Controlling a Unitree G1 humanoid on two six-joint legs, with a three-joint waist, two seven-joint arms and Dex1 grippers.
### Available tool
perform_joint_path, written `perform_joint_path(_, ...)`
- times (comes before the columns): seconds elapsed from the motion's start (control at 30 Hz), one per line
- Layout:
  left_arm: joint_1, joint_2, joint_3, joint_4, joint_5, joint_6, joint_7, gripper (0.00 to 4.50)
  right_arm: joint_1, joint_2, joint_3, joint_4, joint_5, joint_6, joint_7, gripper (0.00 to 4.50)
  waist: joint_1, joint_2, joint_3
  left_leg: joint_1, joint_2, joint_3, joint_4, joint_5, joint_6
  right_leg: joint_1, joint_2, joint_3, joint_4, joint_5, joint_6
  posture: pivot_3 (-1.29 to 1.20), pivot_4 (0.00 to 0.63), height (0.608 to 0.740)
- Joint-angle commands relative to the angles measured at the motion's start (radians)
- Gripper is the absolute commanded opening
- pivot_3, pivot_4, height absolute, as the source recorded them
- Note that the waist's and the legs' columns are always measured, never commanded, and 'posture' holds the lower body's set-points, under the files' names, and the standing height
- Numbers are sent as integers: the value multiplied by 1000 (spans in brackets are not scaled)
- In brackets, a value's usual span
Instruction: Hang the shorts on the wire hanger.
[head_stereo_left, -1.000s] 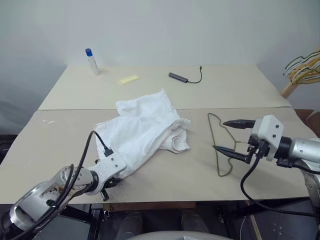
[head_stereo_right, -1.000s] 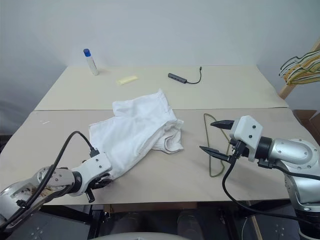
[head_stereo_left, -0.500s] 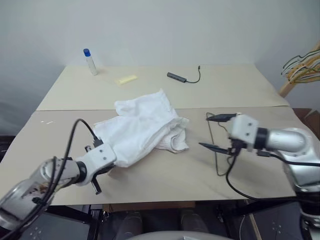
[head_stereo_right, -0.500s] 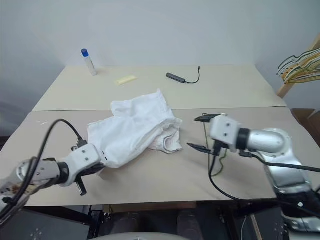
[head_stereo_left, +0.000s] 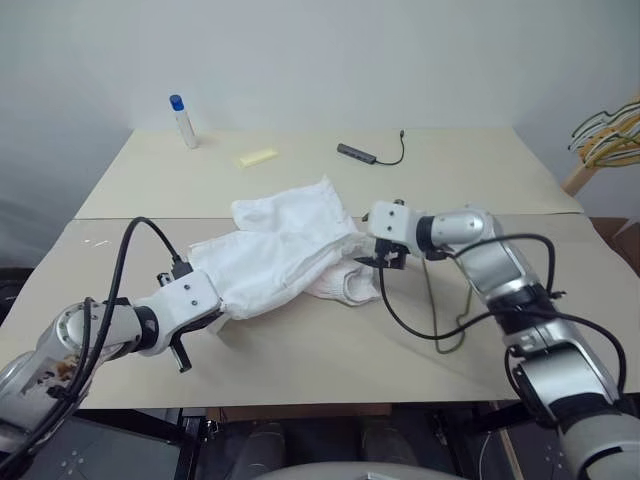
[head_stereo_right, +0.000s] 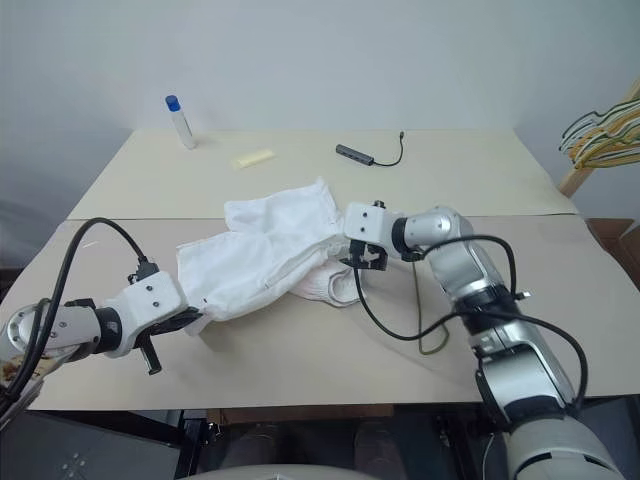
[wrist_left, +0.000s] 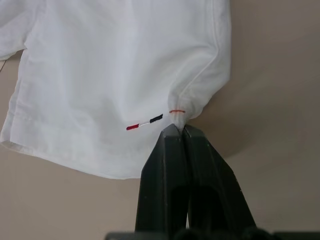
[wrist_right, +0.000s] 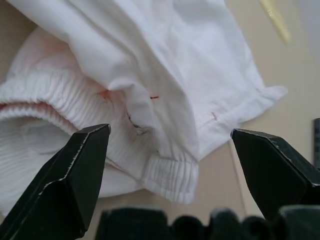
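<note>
Left tool (wrist_left: 176, 131) clamped on a hem corner of the white shorts (head_stereo_left: 285, 255), bunched up on the tabletop (head_stereo_left: 330, 350). Right tool (wrist_right: 170, 150) wide open at the ribbed waistband (wrist_right: 50, 107), olive wire hanger (head_stereo_left: 440, 300) just to the right. Best closed squarely on one waistband layer, avoiding bunching.

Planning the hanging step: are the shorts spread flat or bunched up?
Bunched. The shorts lie crumpled on the table, legs folded over, the ribbed waistband gathered; the left gripper pinches one hem corner.
</note>
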Motion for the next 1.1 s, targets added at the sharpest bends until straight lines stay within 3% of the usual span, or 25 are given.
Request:
perform_joint_path(0.03,-2,-8,40,-28,22,-4,9,9,-82,20,8,100,4,2,60,4315,-1,0,0,0,0,0,0,0,0,0,0,0,0,0,0,-4,0,740)
perform_joint_path(0.13,3,-17,46,-34,26,1,14,0,-128,51,24,204,-7,-35,80,3611,-2,0,0,0,0,-1,0,0,0,0,0,0,0,0,0,4,0,740)
perform_joint_path(0.37,12,-29,60,-47,35,10,12,0,-185,98,44,401,-68,-176,23,983,-4,1,0,0,0,-1,0,0,-1,-1,0,0,1,0,0,14,0,740)
perform_joint_path(0.47,12,-34,63,-48,39,12,9,0,-192,101,36,419,-66,-202,33,113,-9,1,0,0,0,-2,0,0,-1,-1,1,0,1,0,0,14,0,740)
perform_joint_path(0.63,10,-41,63,-45,46,-5,8,0,-162,63,19,359,-54,-235,55,48,-14,1,1,0,0,-5,0,-1,-2,-1,1,0,1,0,0,10,0,740)
perform_joint_path(0.7,36,-44,89,-29,59,-109,-22,0,-112,2,-5,239,-22,-229,107,48,-13,1,1,0,0,-7,0,-1,-2,-1,1,-1,1,0,0,10,0,740)
perform_joint_path(0.9,141,-37,289,75,-31,-437,-312,0,106,-254,-81,-246,159,-207,358,48,4,4,2,-4,0,-7,0,-2,-3,-4,0,-1,0,0,0,-21,0,740)
perform_joint_path(1.1,52,-11,287,195,-88,-565,-491,0,170,-349,-121,-428,254,-181,418,48,-8,5,3,4,3,2,0,-1,-3,3,2,-1,0,-4,-1,-64,0,740)
